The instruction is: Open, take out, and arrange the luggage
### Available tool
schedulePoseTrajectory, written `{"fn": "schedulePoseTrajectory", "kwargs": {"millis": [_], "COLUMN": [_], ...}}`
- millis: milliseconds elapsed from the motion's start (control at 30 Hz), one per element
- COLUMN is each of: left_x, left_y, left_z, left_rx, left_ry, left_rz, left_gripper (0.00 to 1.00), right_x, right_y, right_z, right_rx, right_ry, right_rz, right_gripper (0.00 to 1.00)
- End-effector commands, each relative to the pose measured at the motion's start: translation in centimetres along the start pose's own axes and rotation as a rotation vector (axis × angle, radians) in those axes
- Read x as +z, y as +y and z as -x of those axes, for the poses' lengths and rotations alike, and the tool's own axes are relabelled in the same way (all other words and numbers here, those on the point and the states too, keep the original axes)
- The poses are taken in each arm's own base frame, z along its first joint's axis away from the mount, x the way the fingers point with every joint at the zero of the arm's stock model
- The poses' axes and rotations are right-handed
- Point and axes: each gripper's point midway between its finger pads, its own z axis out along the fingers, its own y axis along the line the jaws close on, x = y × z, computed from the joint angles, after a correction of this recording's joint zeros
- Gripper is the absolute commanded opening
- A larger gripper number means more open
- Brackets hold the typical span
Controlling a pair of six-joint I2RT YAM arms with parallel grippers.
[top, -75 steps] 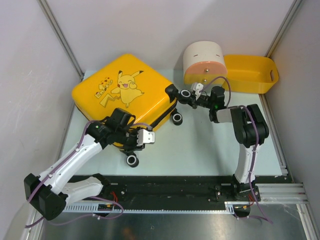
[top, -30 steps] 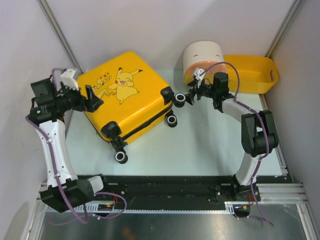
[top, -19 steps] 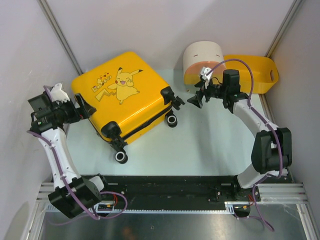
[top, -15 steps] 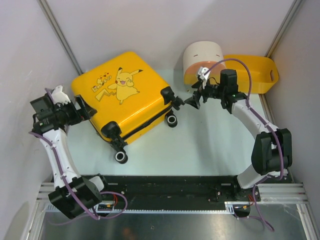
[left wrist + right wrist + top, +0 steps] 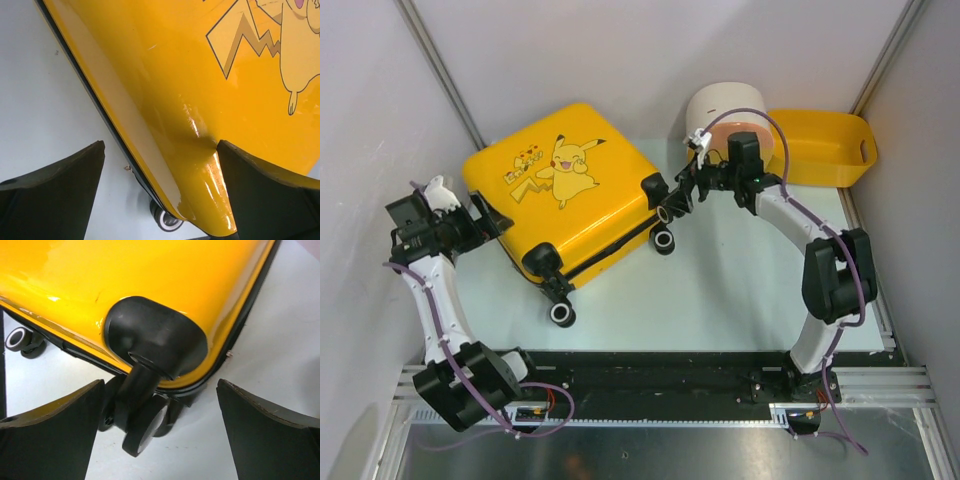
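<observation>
Place: a lab robot cell is showing here.
Evidence: plain white panels [image 5: 620, 50] are enclosing the tabletop [image 5: 740, 290]; an aluminium rail [image 5: 880, 383] is running along its near edge.

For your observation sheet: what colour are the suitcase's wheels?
The wheels are black; the right wrist view shows them best.

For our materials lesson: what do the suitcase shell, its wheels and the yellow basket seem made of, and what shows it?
Luggage shell: apparently hard glossy plastic; sharp highlights, smooth printed surface.
Wheels: black plastic or rubber, duller sheen; which, I cannot tell.
Basket: probably moulded plastic; smooth, uniform yellow, cut-out handle slot.
</observation>
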Motion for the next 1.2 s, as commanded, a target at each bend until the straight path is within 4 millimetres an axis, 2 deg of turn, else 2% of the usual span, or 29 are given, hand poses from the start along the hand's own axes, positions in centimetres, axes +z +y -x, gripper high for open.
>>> {"fn": "schedulePoseTrajectory", "kwargs": {"millis": [0,100,200,267,300,367,400,467,500,567,600,633,667,700,733,767,800,833,867,900,933,1000,1100,1133,1167], "left_x": [0.9,1.5,2.6,3.0,3.9,4.7,5.7,6.7,7.4,8.6,9.3,10.0,10.6,11.1,11.3,12.3,12.8,12.8,13.7,14.0,13.6,13.6,12.0,11.4,10.8], "left_y": [0.4,0.5,0.3,-0.3,-0.5,-1.2,-1.6,-2.5,-3.5,-4.2,-5.2,-5.6,-5.8,-6.5,-7.0,-6.8,-7.0,-7.5,-7.1,-6.9,-7.5,-7.5,-8.6,-8.8,-9.0], "left_z": [1.0,1.2,1.7,2.6,2.3,3.3,3.0,3.5,3.3,3.7,3.4,3.7,3.9,3.9,5.2,5.3,5.9,8.0,8.7,9.7,11.7,13.1,14.9,15.0,15.1], "left_rx": [-0.066,-0.046,-0.019,0.002,0.004,0.035,0.045,0.077,0.107,0.139,0.165,0.180,0.195,0.218,0.246,0.253,0.266,0.322,0.341,0.351,0.379,0.396,0.421,0.427,0.444], "left_ry": [-0.031,-0.030,-0.021,-0.026,0.001,0.003,0.033,0.044,0.060,0.074,0.093,0.098,0.102,0.111,0.085,0.096,0.088,0.043,0.036,0.019,-0.026,-0.054,-0.111,-0.120,-0.129], "left_rz": [-0.005,-0.031,-0.077,-0.120,-0.137,-0.166,-0.185,-0.206,-0.232,-0.244,-0.265,-0.277,-0.273,-0.280,-0.281,-0.278,-0.264,-0.261,-0.245,-0.221,-0.217,-0.199,-0.193,-0.194,-0.201], "left_gripper": [1.00,0.99,0.94,0.91,0.89,0.88,0.87,0.84,0.84,0.83,0.82,0.82,0.82,0.82,0.83,0.85,0.87,0.89,0.91,0.92,0.93,0.96,0.98,0.99,1.00], "right_x": [1.8,2.5,2.6,2.6,2.5,2.5,2.3,2.0,1.9,1.4,1.1,0.7,0.9,0.8,0.9,0.9,1.0,1.0,0.6,0.3,0.3,-0.4,-1.3,-2.0,-2.3], "right_y": [1.1,1.9,4.1,6.9,7.8,10.5,11.5,14.2,15.0,17.5,18.4,19.4,21.3,22.3,23.8,24.9,27.8,29.0,30.4,32.7,33.1,33.6,30.5,28.3,27.3], "right_z": [-0.4,-1.2,-1.8,-2.8,-3.0,-4.5,-4.6,-6.3,-6.6,-6.7,-7.7,-7.2,-7.4,-7.6,-7.9,-7.6,-7.6,-7.2,-6.4,-6.2,-5.8,-4.7,-5.3,-5.8,-6.0], "right_rx": [0.030,0.064,0.084,0.106,0.109,0.144,0.153,0.188,0.197,0.216,0.232,0.219,0.208,0.214,0.206,0.185,0.173,0.153,0.130,0.104,0.077,0.028,0.026,0.052,0.068], "right_ry": [0.038,0.073,0.106,0.143,0.152,0.195,0.206,0.256,0.270,0.288,0.309,0.304,0.320,0.331,0.337,0.341,0.363,0.358,0.343,0.347,0.339,0.310,0.345,0.370,0.377], "right_rz": [0.070,0.119,0.203,0.284,0.302,0.364,0.383,0.437,0.448,0.493,0.505,0.517,0.549,0.561,0.584,0.587,0.633,0.653,0.676,0.721,0.705,0.684,0.580,0.525,0.503], "right_gripper": [0.95,0.88,0.83,0.82,0.79,0.75,0.73,0.71,0.69,0.68,0.68,0.68,0.68,0.68,0.69,0.70,0.73,0.75,0.76,0.80,0.83,0.91,0.99,0.99,0.99]}}
